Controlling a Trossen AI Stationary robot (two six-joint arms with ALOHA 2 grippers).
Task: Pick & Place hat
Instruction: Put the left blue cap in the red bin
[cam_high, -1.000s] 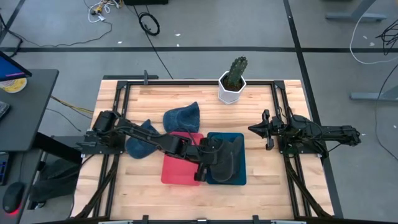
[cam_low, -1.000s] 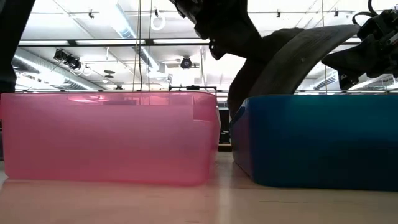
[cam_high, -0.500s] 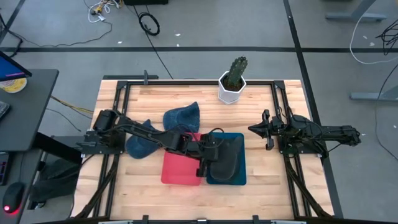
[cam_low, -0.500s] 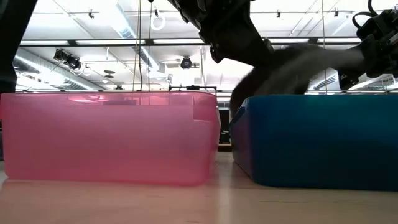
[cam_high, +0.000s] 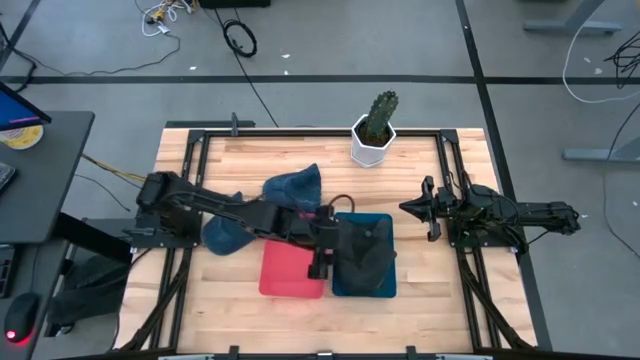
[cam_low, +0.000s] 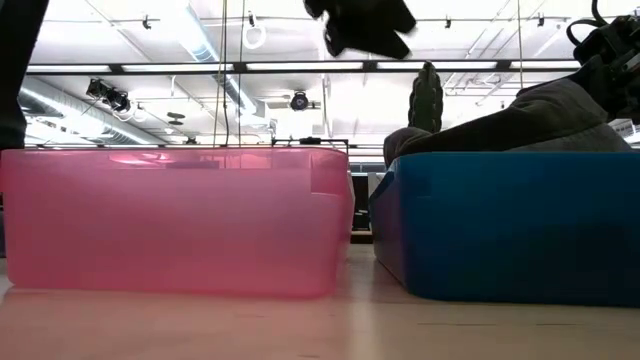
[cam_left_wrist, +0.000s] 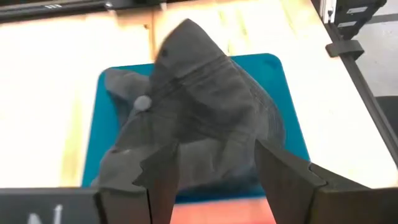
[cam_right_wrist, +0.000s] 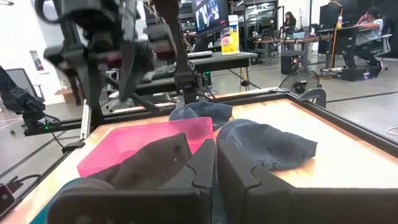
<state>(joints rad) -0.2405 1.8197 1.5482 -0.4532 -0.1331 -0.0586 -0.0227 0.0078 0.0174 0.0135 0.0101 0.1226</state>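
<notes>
A dark grey hat (cam_high: 364, 256) lies in the blue bin (cam_high: 383, 218), its crown rising above the bin's rim in the low view (cam_low: 520, 112). My left gripper (cam_high: 325, 254) hovers open above the bin's left side. In its wrist view the two fingers (cam_left_wrist: 163, 180) stand wide apart over the grey hat (cam_left_wrist: 199, 106) without touching it. My right gripper (cam_high: 404, 208) waits shut at the table's right side, clear of everything.
A pink bin (cam_high: 290, 272) stands against the blue bin's left side. Two blue hats (cam_high: 292, 188) (cam_high: 224, 232) lie on the wood behind and left of the bins. A cactus in a white pot (cam_high: 374, 130) stands at the far edge.
My left gripper has opened and let go of the grey hat, then risen and drawn back a little toward the table's left. The hat, held tilted above the blue bin a second ago, has dropped and now lies settled in it.
</notes>
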